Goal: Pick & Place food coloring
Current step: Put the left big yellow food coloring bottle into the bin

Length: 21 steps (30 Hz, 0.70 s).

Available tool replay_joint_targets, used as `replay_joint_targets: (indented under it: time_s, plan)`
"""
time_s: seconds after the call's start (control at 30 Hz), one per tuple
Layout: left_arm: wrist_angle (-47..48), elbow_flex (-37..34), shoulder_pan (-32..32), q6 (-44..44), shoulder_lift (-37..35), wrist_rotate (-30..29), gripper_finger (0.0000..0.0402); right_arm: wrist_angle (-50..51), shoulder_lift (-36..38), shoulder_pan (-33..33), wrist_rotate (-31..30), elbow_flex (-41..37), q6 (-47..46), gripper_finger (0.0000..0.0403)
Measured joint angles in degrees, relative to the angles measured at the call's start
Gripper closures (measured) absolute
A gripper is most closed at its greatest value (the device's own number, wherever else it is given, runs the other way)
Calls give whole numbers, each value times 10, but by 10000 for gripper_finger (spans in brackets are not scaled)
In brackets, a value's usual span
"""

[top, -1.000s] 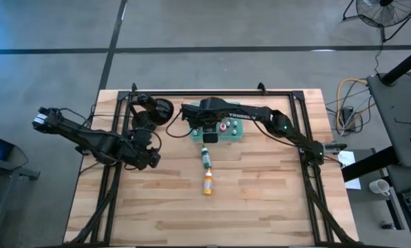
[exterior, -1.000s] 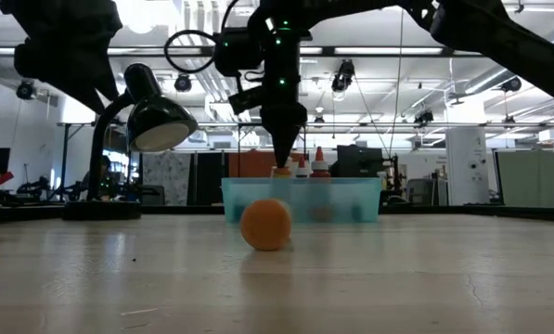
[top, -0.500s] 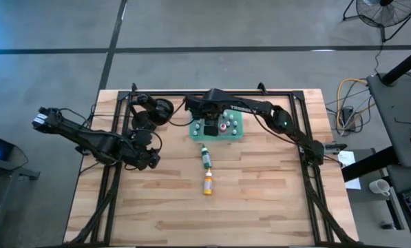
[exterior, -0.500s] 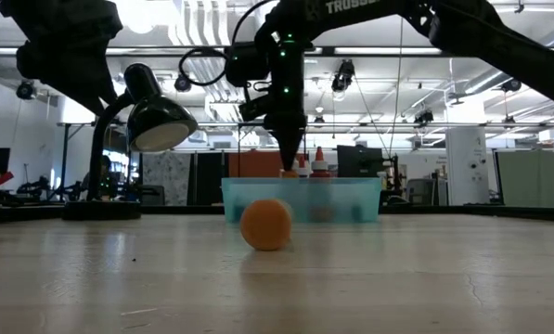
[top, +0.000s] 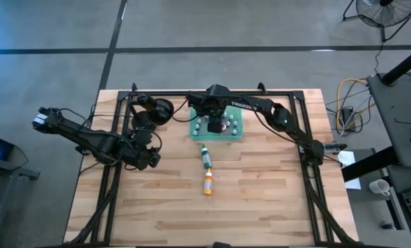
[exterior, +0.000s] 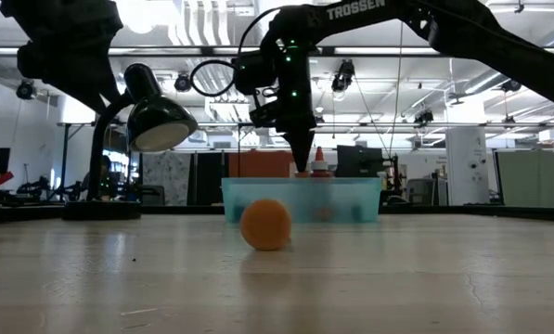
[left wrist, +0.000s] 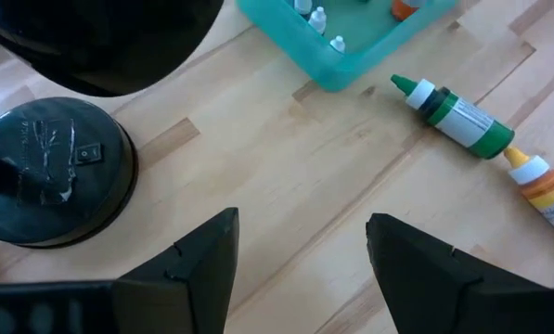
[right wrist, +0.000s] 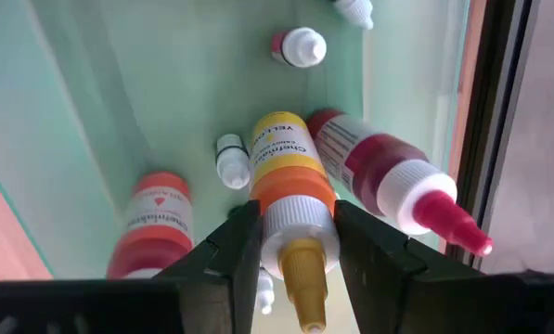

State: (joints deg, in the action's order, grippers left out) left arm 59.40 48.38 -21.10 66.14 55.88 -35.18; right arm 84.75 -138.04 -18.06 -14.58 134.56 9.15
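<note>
Progress looks partial: right gripper (right wrist: 290,243) pinches a yellow bottle (right wrist: 284,162) inside the tray (top: 237,129) at upper centre, while green bottle (top: 205,156) and orange bottle (top: 208,183) lie mid-table; left gripper (left wrist: 300,246) waits spread.

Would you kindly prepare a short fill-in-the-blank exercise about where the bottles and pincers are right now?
1. The right pincer is over the green tray, its fingers either side of a bottle labelled ____.
2. The green bottle lies on the ____, outside the tray.
3. Lying just past the green bottle's base is an ____ bottle.
4. The left pincer is open and holds ____.

Missing words: yellow; table; orange; nothing
</note>
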Motion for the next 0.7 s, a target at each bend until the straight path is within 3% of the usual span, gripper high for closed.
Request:
replay_joint_targets:
  time_s: [0.7]
  plan:
    - [-8, 0, 0, 6, 0, -6, 193, 0, 0, -5, -1, 0, 5, 252]
